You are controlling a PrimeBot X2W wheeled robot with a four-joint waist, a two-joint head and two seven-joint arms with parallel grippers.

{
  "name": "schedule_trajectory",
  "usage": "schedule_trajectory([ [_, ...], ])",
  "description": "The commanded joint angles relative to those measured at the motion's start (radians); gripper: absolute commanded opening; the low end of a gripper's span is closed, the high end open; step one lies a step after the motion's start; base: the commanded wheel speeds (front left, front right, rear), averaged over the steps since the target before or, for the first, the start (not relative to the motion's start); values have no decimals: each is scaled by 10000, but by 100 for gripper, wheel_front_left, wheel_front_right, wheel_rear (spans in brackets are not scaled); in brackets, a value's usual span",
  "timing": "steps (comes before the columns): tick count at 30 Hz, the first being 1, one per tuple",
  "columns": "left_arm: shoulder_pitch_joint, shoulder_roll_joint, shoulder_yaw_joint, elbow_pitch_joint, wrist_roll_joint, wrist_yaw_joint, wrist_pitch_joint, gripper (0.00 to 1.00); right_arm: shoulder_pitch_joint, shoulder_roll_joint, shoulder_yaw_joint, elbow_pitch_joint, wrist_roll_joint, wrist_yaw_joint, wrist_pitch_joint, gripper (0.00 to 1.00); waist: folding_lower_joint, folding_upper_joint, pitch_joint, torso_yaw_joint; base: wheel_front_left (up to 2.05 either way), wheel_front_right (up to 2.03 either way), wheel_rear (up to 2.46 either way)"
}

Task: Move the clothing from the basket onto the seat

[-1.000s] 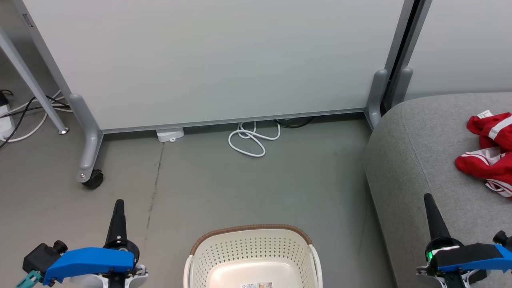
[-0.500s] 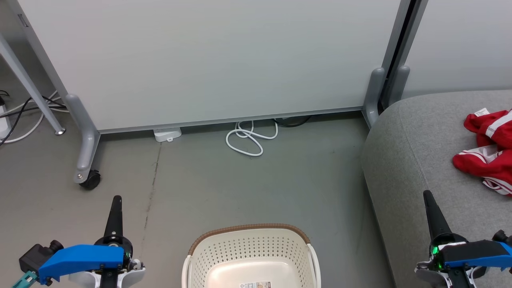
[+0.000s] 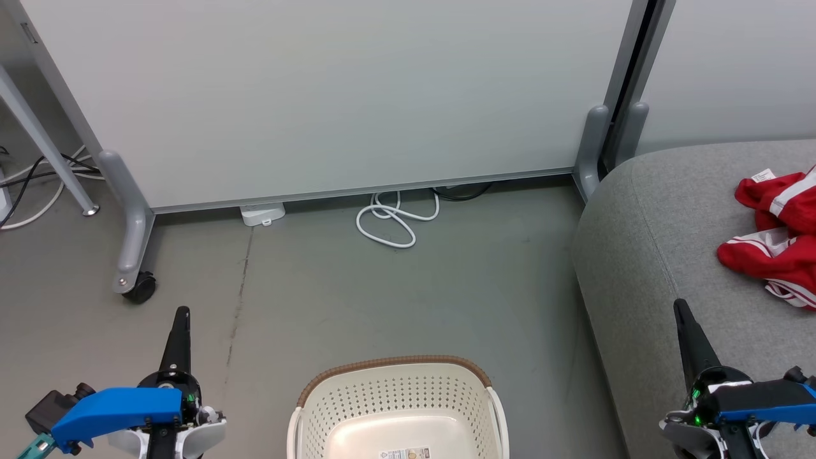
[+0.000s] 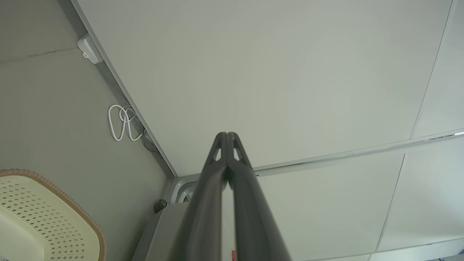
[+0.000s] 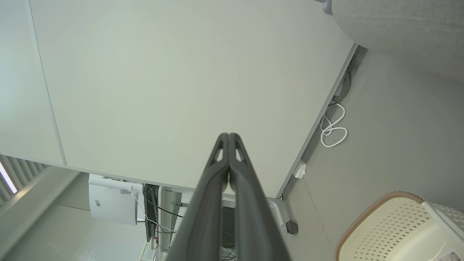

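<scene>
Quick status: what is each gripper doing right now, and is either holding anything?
Left gripper: closed, tips pressed together, holding nothing.
Right gripper: closed, tips pressed together, holding nothing.

A pale partition panel [image 3: 331,95] stands on grey legs [image 3: 132,217], one with a black caster [image 3: 139,288], over a dull grey floor [image 3: 382,299] marked by a thin dark crack [image 3: 240,299]. A white cable [image 3: 392,220] lies coiled at the panel's foot, near a small white box [image 3: 262,213], perhaps a plug. Loose cords [image 3: 70,171] trail at far left.
</scene>
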Motion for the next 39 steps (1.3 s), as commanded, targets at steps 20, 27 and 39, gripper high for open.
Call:
schedule_trajectory([
  [20, -268, -14, 261, -119, -1627, -101, 428, 0, -299, 17, -76, 40, 1620, 7, 425, 0, -1, 0, 43, -114, 0, 0, 0],
  [27, -296, -19, 322, -128, -2106, -108, 539, 0, -349, 20, -90, 61, 2095, 7, 544, 0, -1, 0, 58, -154, 0, 0, 0],
  [39, -288, -22, 340, -126, -2216, -112, 584, 0, -350, 22, -92, 63, 2201, 7, 573, 0, -1, 0, 64, -167, 0, 0, 0],
])
